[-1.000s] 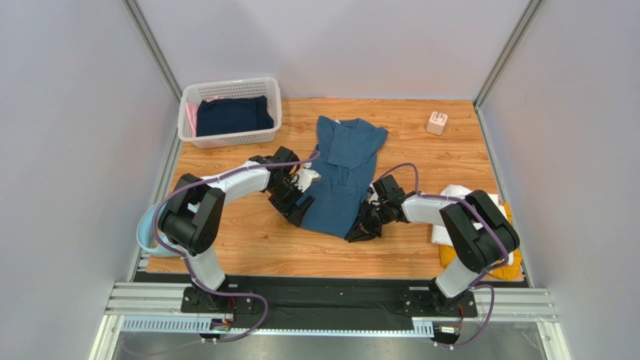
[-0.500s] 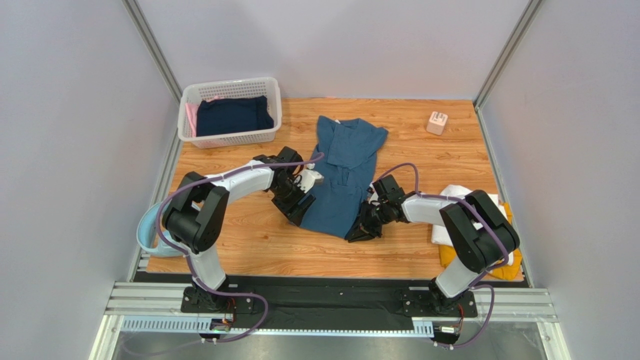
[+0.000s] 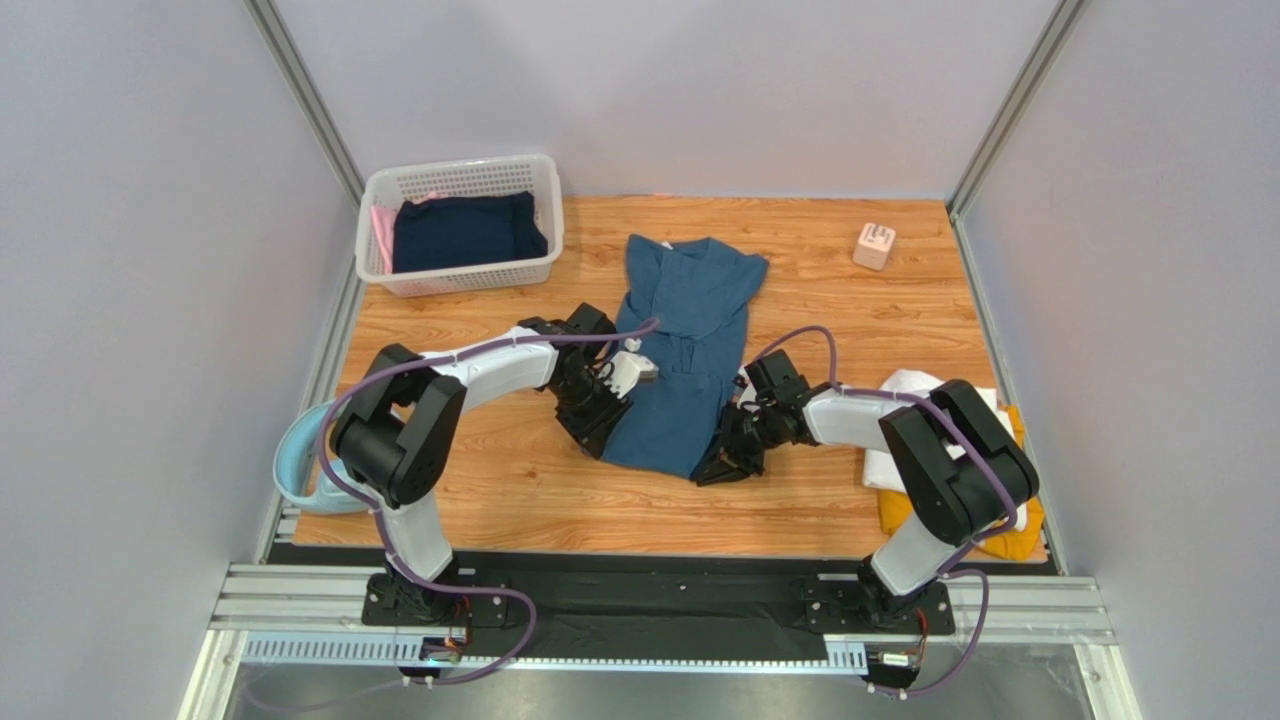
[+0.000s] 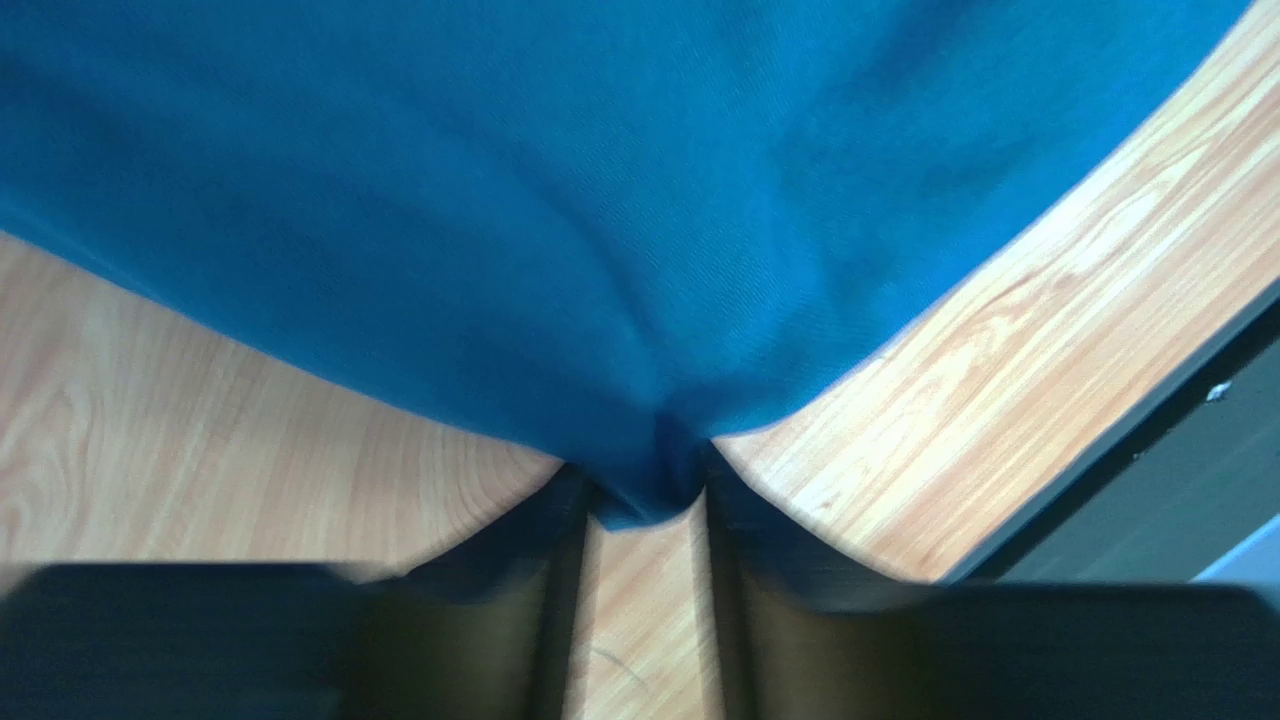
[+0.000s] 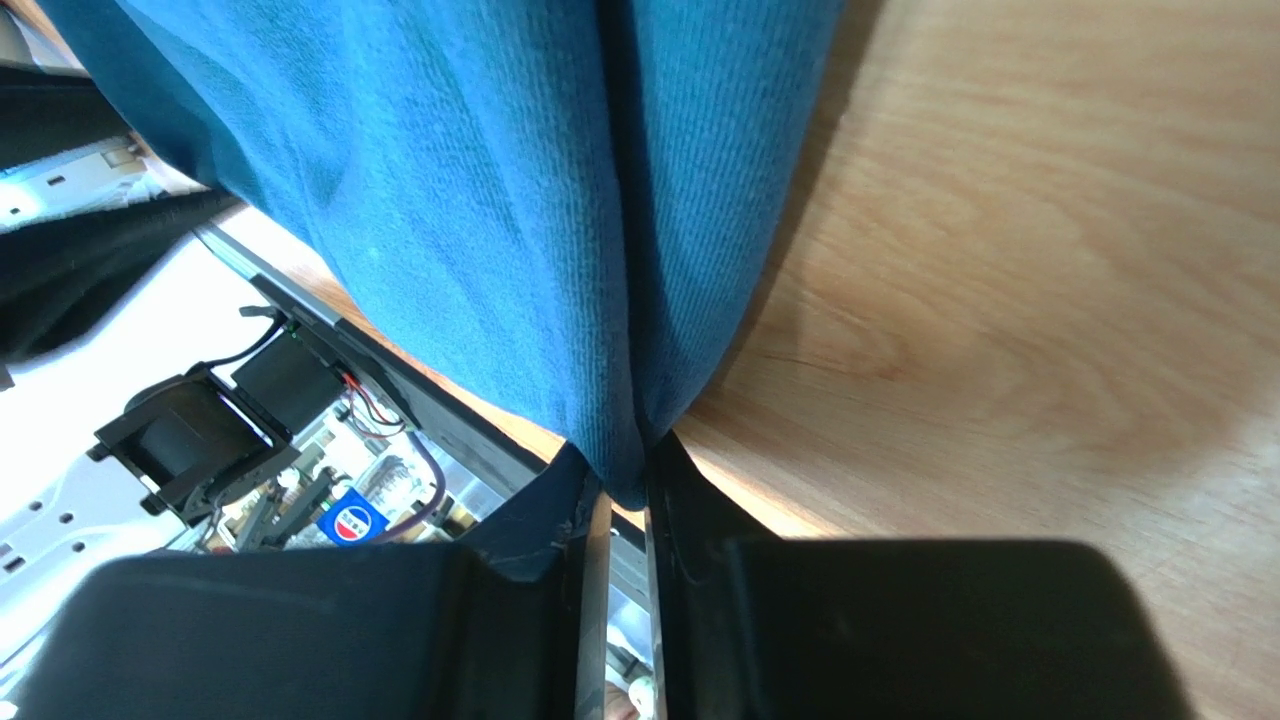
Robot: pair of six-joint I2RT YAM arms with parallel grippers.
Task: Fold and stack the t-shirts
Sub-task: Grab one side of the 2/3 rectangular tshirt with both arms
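Note:
A teal-blue t-shirt lies lengthwise on the wooden table, collar toward the back. My left gripper is at its near left edge, and the left wrist view shows the fingers pinched on a bunched fold of teal cloth. My right gripper is at the near right corner, shut on the hem, with cloth hanging down between its fingertips. Folded white and mustard-yellow t-shirts lie at the right edge, partly hidden by the right arm.
A white lattice basket with dark and pink cloth in it stands at the back left. A small pale cube sits at the back right. A pale-blue rounded item hangs off the table's left edge. Grey walls close in three sides.
The left gripper has closed on the shirt's near left edge and shifted slightly toward the table's near edge. The shirt is about as wide as before. The right arm has stayed put.

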